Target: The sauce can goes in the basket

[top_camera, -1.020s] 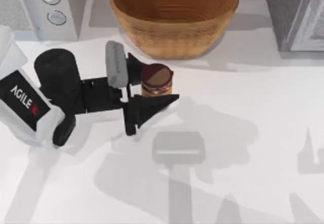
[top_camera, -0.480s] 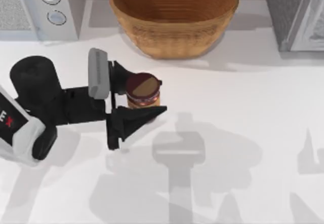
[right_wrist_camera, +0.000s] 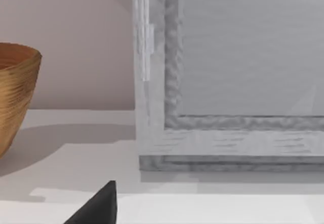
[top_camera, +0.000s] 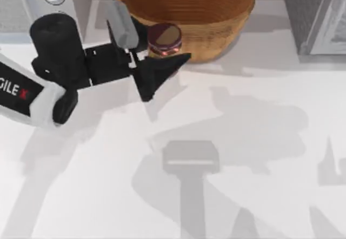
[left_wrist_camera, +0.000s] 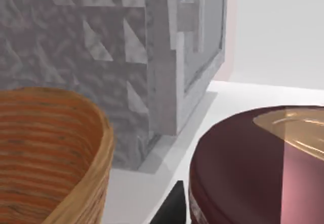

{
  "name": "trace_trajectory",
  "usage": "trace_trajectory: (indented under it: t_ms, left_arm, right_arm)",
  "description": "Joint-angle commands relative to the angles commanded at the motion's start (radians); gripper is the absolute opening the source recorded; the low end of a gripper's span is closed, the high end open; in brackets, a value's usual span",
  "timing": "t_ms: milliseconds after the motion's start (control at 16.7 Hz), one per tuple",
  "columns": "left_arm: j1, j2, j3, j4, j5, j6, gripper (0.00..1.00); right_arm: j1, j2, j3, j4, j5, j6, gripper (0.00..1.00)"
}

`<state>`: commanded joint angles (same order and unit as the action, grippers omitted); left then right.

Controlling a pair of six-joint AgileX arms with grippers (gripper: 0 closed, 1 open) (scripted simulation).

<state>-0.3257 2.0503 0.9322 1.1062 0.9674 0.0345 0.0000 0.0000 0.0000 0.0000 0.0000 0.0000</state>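
One small dark red-brown sauce can [top_camera: 165, 40] with a round brown lid is pinched upright between the fingers of the left gripper [top_camera: 158, 48], carried at the near-left rim of the large tan woven wicker basket [top_camera: 216, 12]. Nothing is seen inside the basket, which lies just beyond and rightward. The right arm is parked.

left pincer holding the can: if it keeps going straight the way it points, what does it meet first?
Probably the basket: the left pincer, shut on the can, points right along its near wall. Height is unclear, so it may clear the rim.
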Motion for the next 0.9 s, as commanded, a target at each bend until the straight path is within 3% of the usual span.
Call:
trace_trajectory:
  t_ms: [360, 540, 900]
  left_arm:
    - [0.002, 0.007, 0.347, -0.318, -0.311, -0.013, 0.00]
    - [-0.006, 0.017, 0.475, -0.447, -0.430, -0.018, 0.00]
    - [-0.003, 0.017, 0.509, -0.481, -0.464, -0.017, 0.00]
  right_arm:
    - [0.000, 0.000, 0.000, 0.000, 0.000, 0.000, 1.00]
    - [0.000, 0.000, 0.000, 0.000, 0.000, 0.000, 1.00]
    - [0.000, 0.000, 0.000, 0.000, 0.000, 0.000, 1.00]
